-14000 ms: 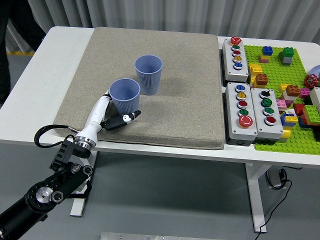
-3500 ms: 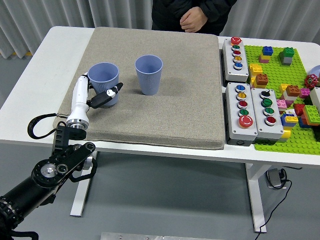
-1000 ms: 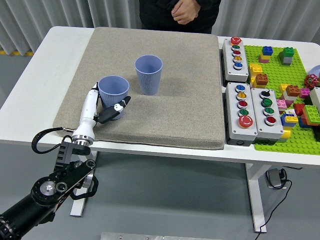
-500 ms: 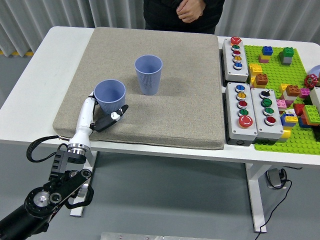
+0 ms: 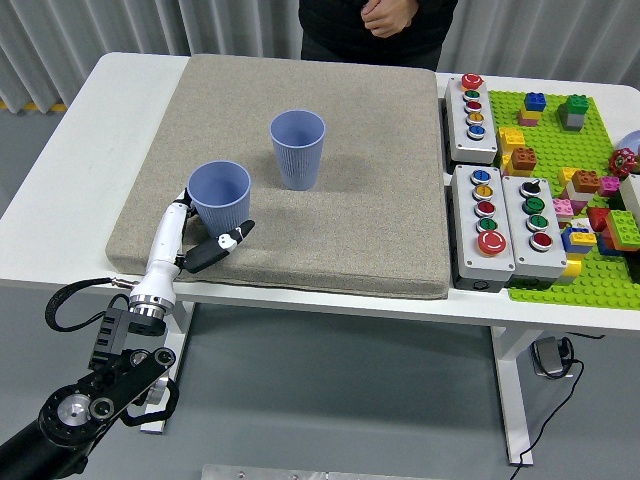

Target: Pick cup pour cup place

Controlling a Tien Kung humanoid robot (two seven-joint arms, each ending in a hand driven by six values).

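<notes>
The left arm is coming in from the seven o'clock corner, and the left hand (image 5: 205, 243) is sitting at the base of the near cup (image 5: 220, 195), with white fingers on the cup's nine o'clock side and the dark thumb reaching across toward four o'clock. The fingers are looking loosely spread rather than clamped; whether they are touching the cup wall is not clear, so the hand is judged to be holding nothing. The right hand is not showing anywhere.

The near cup is standing upright on the grey mat (image 5: 350, 200), toward the mat's eight o'clock part, close to its front edge. The far cup (image 5: 297, 149) is standing upright just beyond it, toward one o'clock, apart from it.

The main risk is sitting in how near the hand is lying to the cup. Any sideways drag of the thumb or fingers during withdrawal could be tipping the light cup, or nudging it toward the mat's front edge and off the table (image 5: 120, 90). The soft mat may also be making the cup's footing less steady.

At three o'clock, button boxes (image 5: 485, 215) and a green brick plate (image 5: 560, 170) are lying well apart. At twelve o'clock, a person's hand (image 5: 388, 14) is resting against a dark garment.
</notes>
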